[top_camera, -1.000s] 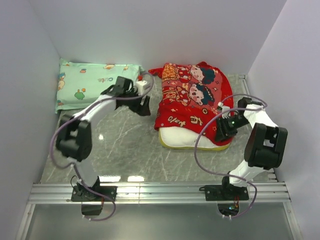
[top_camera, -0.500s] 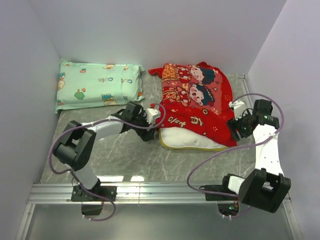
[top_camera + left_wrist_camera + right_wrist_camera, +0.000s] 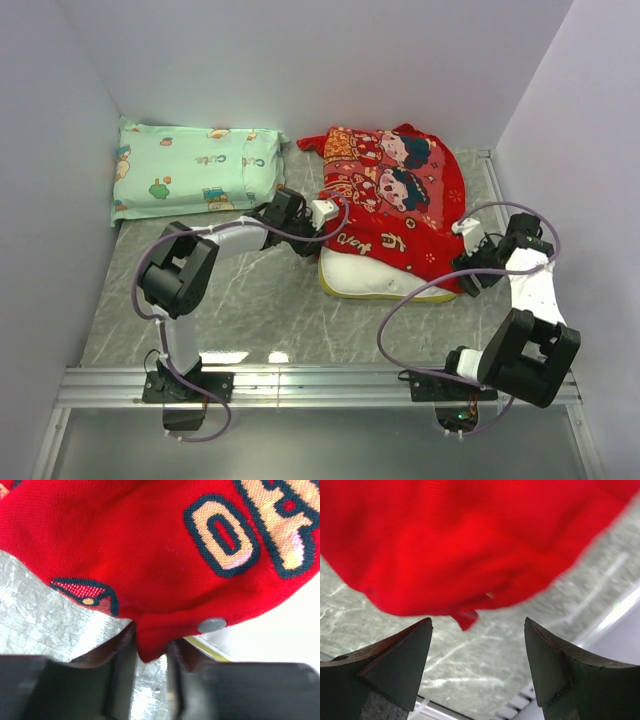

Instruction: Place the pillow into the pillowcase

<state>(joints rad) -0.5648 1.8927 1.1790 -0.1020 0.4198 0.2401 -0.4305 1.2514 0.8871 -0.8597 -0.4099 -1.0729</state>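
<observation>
L gripper point(image 3: 151, 652) clamped on a fold of the pillowcase point(image 3: 390, 205) hem: red woven-looking cloth pinched btwn my two dark fingers. One round grey snap point(image 3: 211, 625) sits just beside the pinch, w/ gold block letters in dark outlines above it. R gripper point(image 3: 477, 630) wide open, both pointed fingers apart. A small red tip of cloth hangs btwn them w/o touching either, and blurred red fabric fills the top of that view. From overhead: 1 case, centre-right of frame, rumpled, printed face up w/ cartoon kids and gold characters. The pillow point(image 3: 375, 277), cream-white, soft, yellow edge band, pokes out along the case's lower edge, the rest covered by red. Inside the case or just under it? Can't tell. The mint-green pillow point(image 3: 195, 172), rectangular w/ small prints, lies flat upper left, well apart. So 2 pillows, 1 case, 2 grippers, all on a glossy grey marbled table point(image 3: 250, 300).
</observation>
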